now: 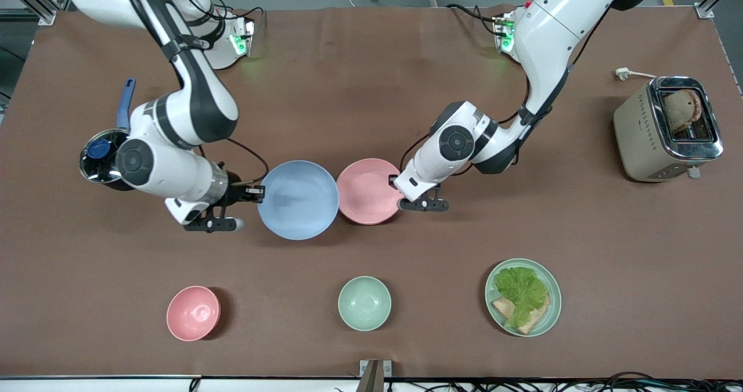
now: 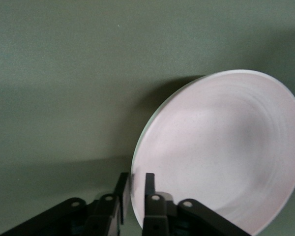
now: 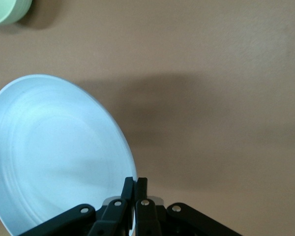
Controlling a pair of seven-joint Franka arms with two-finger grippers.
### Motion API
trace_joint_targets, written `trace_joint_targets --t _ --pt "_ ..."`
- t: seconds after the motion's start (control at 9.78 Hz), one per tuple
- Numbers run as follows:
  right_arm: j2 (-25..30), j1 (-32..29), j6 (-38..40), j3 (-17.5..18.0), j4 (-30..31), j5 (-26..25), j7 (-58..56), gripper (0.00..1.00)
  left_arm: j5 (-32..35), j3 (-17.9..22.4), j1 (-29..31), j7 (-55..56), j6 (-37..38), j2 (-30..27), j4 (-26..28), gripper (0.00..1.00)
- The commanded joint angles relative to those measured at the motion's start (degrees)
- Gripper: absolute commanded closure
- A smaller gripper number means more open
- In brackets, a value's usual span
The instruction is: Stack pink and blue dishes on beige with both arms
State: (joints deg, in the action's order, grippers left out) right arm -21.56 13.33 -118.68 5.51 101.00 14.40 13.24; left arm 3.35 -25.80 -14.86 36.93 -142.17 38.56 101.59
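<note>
The right gripper [image 1: 254, 193] is clamped on the rim of the blue plate [image 1: 298, 199], at the edge of the plate toward the right arm's end of the table. The left gripper [image 1: 399, 190] is opening around the rim of the pink plate [image 1: 367, 191], at the edge toward the left arm's end. The blue plate is lifted over the middle of the brown table [image 1: 371, 90], the pink plate resting on the table beside it, the blue rim overlapping the pink rim slightly in the front view.

The right wrist view shows what the front view cannot: the two dark fingers [image 3: 140, 189] pressed narrow together with the thin rim of the blue plate [image 3: 54, 152] between them, the plate tilted above the table with its shadow below, and a corner of the green bowl [image 3: 7, 11] at the frame's edge. The left wrist view shows the fingers [image 2: 149, 189] on either side of the rim of the pink plate [image 2: 221, 152], which lies about flat, its hollow face toward the camera. Only the front view shows the rest of the table: a pink bowl [image 1: 193, 313] and the green bowl [image 1: 364, 302] near the camera, a green plate [image 1: 554, 299] with lettuce and toast, a toaster [image 1: 667, 128] at the left arm's end, and a metal pot [image 1: 100, 155] partly hidden under the right arm.

Both arms are bent at the elbow, with their grippers pointing nearly straight down as the arms reach toward each other from either end.
</note>
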Motion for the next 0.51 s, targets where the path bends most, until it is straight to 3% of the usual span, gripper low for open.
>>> trace_joint_targets --t 0.0,0.31,0.41 --pt "3.37 1.51 -2.42 0.11 4.56 0.54 3.35 0.99 1.3 0.48 -0.17 0.51 -0.04 1.44 -1.13 0.0" --pt "3.1 6.6 -3.39 0.11 4.65 0.63 8.8 0.99 2.26 1.45 4.03 -0.19 12.39 -9.51 -2.26 0.0" --pt "3.02 8.88 -5.57 0.11 4.74 0.63 11.87 0.99 6.8 1.28 7.01 -0.28 19.49 -12.95 -4.88 0.0"
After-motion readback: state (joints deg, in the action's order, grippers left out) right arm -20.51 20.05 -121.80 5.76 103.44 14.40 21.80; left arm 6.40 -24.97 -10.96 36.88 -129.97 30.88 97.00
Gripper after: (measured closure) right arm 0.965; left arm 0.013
